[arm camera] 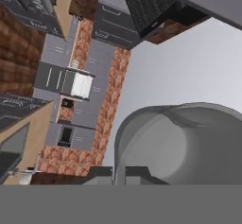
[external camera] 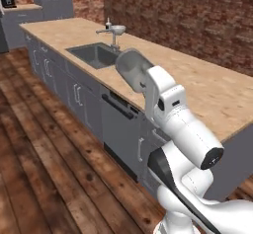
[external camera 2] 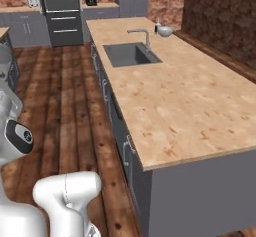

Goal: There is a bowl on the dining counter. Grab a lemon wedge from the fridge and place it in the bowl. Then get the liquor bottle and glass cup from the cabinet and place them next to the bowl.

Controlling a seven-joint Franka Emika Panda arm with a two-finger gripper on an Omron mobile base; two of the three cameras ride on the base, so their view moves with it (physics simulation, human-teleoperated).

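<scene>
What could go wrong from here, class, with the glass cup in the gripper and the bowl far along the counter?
1. The gripper holds the glass cup tipped on its side in mid-air; a slip would likely drop it onto the wooden floor.
2. The bowl sits close to the faucet; setting the cup beside it might knock either.

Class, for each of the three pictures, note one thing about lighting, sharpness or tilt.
Left base view: flat, even light, soft edges, the glass cup see-through grey. Right base view: the counter evenly lit without glare, far cabinets slightly blurred. Hand view: rolled sideways, the cup looming large and hazy.
</scene>
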